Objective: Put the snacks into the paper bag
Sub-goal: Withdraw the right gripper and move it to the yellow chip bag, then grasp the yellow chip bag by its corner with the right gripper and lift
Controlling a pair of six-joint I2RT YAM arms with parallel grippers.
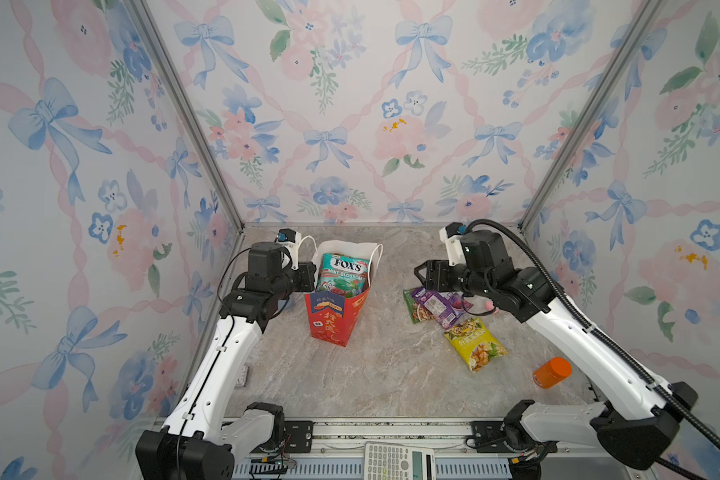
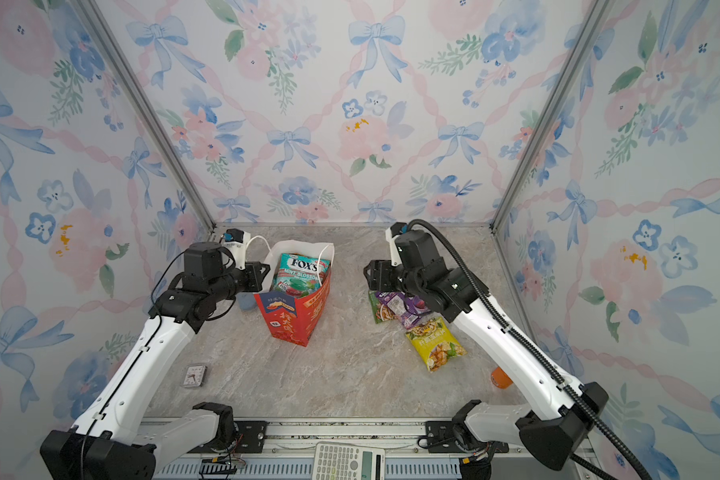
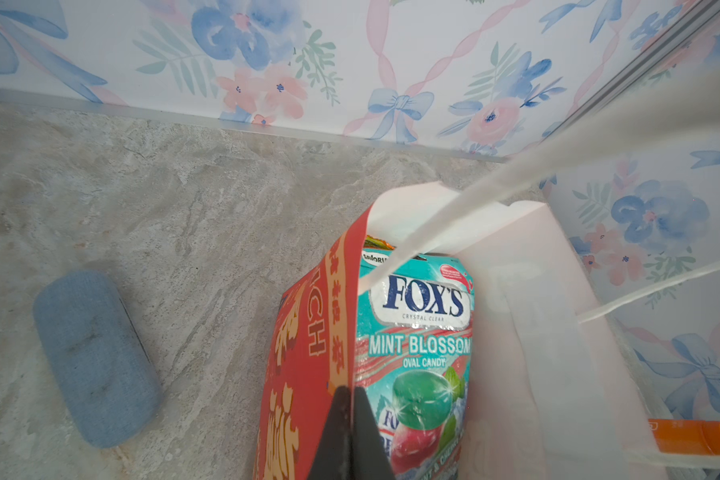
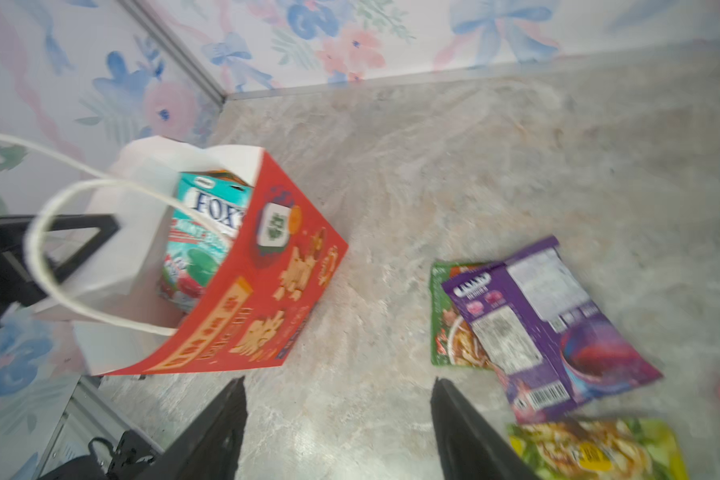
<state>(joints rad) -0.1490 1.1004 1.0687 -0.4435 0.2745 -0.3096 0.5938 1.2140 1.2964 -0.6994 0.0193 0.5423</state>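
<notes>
Yellow packet [image 4: 599, 451] closest, purple packet [image 4: 553, 328] just past it, slanted over a green packet [image 4: 443, 316] — flat on the surface [image 4: 391, 187] beside the right jaws, spread and empty, on their side away from the paper bag [image 4: 267, 291]. Left jaws pinch the bag's rim — right arm [image 1: 578, 332] looks nearer.

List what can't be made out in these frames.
- Paper bag contents: in every view its walls hide whatever sits below the FOX'S packet.
- Green packet: the purple packet covers most of it.
- Orange bottle: mostly hidden by the right arm in a top view.
- Calculator: cut off by the bottom edge in both top views.
- Yellow packet print: blurred in the right wrist view.
</notes>
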